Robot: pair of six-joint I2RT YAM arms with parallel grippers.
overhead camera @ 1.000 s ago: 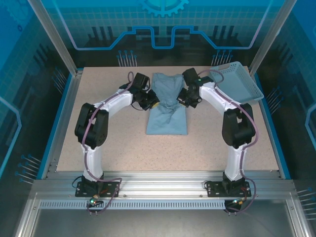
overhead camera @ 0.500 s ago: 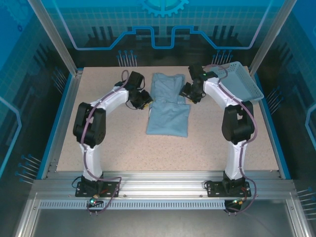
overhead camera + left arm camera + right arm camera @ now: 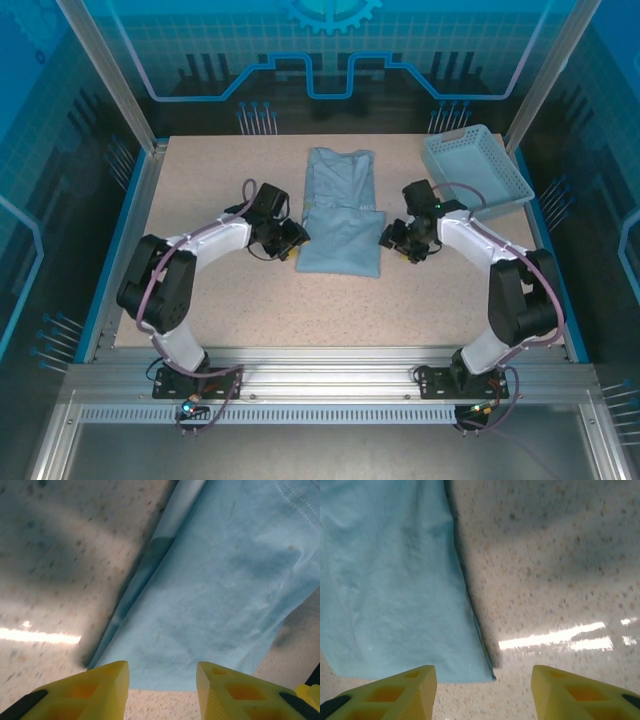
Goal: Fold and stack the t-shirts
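T-shirt (image 3: 340,215) lies flat (partly folded) on table (image 3: 300,300).

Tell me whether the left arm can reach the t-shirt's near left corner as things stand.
Probably yes. The left gripper hangs with jaws apart right at that corner of the t-shirt, and nothing lies between them but the t-shirt's edge and bare table.
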